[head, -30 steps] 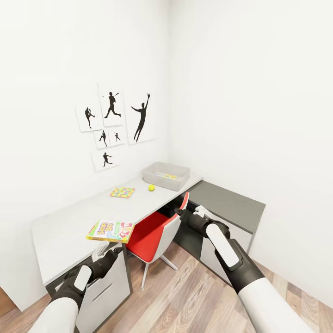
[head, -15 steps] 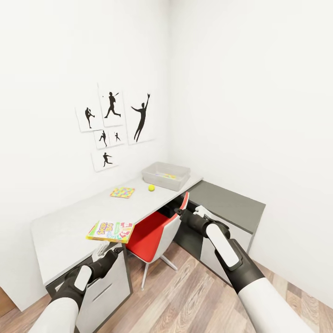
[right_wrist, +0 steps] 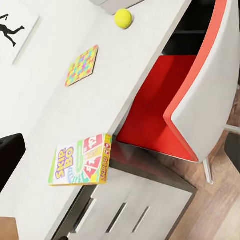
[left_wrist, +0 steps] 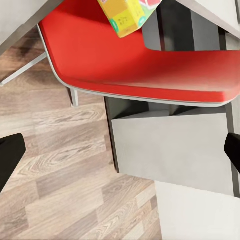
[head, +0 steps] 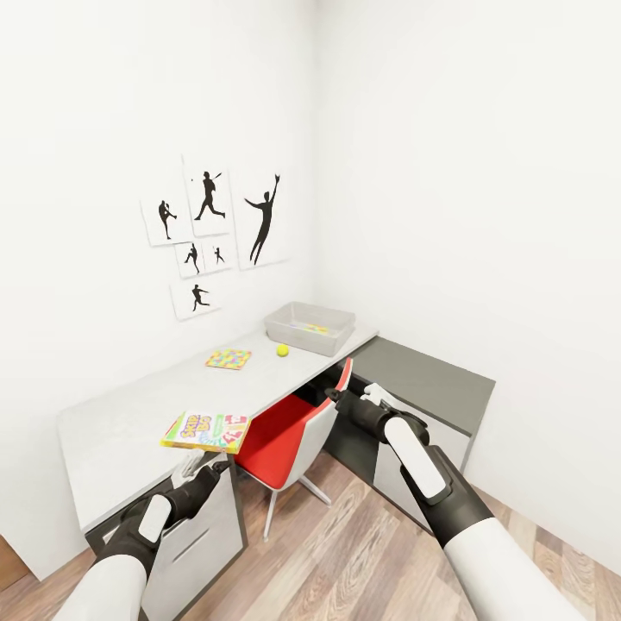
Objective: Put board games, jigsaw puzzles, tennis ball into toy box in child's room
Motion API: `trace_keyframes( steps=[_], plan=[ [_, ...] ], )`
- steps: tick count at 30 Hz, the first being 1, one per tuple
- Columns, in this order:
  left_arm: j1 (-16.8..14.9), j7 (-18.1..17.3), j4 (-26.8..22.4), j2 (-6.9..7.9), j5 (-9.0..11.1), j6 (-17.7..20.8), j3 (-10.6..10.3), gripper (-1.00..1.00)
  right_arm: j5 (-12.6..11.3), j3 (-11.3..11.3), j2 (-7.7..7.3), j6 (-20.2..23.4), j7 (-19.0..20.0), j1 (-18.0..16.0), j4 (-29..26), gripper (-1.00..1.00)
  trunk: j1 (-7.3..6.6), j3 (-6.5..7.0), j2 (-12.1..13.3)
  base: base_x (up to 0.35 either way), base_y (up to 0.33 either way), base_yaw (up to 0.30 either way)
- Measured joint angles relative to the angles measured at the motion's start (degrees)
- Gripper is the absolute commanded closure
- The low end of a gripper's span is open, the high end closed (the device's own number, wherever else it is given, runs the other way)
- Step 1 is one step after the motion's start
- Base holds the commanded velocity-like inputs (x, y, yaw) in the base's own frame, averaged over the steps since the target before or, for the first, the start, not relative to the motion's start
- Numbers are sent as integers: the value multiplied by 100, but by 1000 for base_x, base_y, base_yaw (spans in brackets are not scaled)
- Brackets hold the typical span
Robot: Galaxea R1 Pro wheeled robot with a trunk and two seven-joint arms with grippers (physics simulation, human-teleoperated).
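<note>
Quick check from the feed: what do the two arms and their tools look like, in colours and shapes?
Both arms have glossy white rounded shells over black joints and wrist sections. The left tool is black with pale finger pads; the right tool is black with a white finger piece. In the left wrist view, the fingertips show as plain black. No cables or markings visible.

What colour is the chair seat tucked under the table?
Red, with a pale grey-white shell behind the chair; the right wrist view shows it best.
</note>
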Motion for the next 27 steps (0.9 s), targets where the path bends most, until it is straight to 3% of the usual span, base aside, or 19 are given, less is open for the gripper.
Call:
trace_keyframes(
  steps=[14,27],
  plan=[
    [1,1,0,0,-3,-146,-11,-100,0,0,0,0,0,0,0,-100,-1,0,0,139,0,0],
    [4,2,0,0,-5,-261,-15,-100,4,102,0,0,0,0,0,-100,0,0,0,16,0,0]
  ],
)
